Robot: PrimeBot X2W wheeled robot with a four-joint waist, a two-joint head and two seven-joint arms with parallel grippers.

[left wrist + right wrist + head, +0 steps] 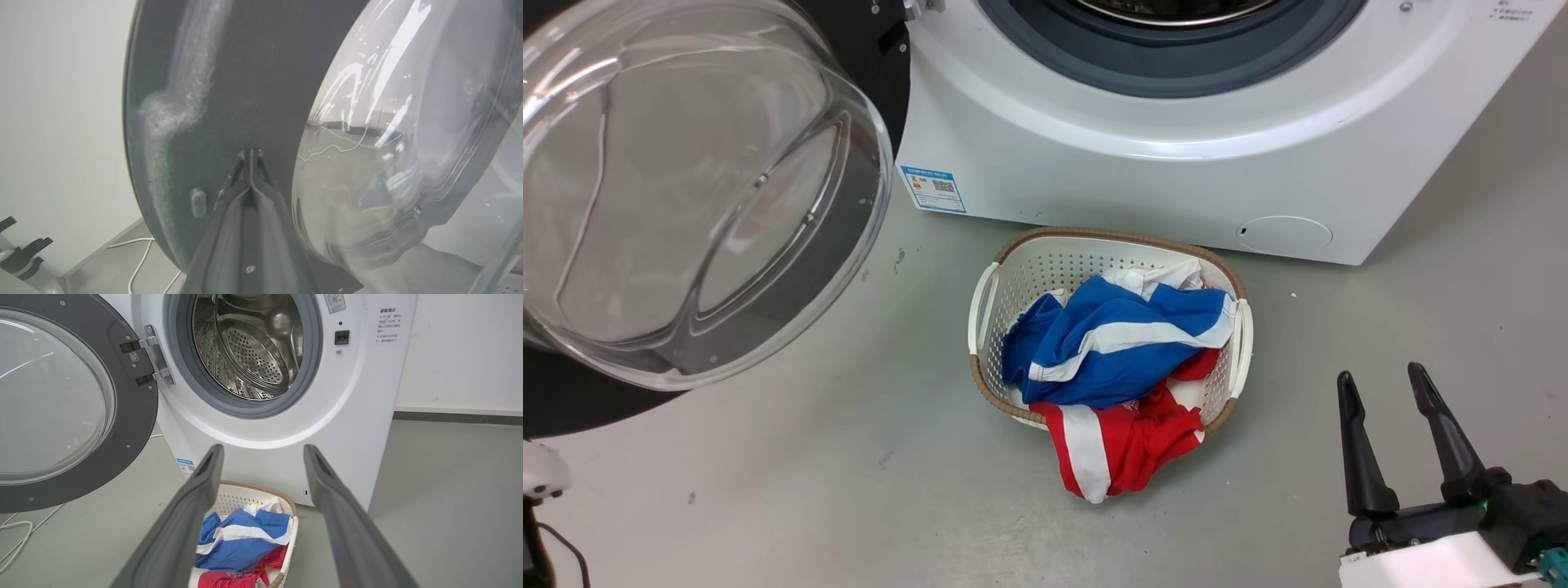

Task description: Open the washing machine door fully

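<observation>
Washing machine door (pixel 53 404) stands wide beside the drum (pixel 253 347) — seemingly almost done; my left claw (pixel 252 153) closed against it, right claw (pixel 1379 373) spread.

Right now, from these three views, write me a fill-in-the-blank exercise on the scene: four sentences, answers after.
1. The washing machine door stands ____, baring the steel drum.
2. In the laundry basket, the red garment spills over the rim, under a ____ one with white bands.
3. The right gripper has its fingers spread ____, with nothing between them.
4. The left gripper has its fingers pressed ____ before the door's dark rim.

Missing words: open; blue; apart; together.
</observation>
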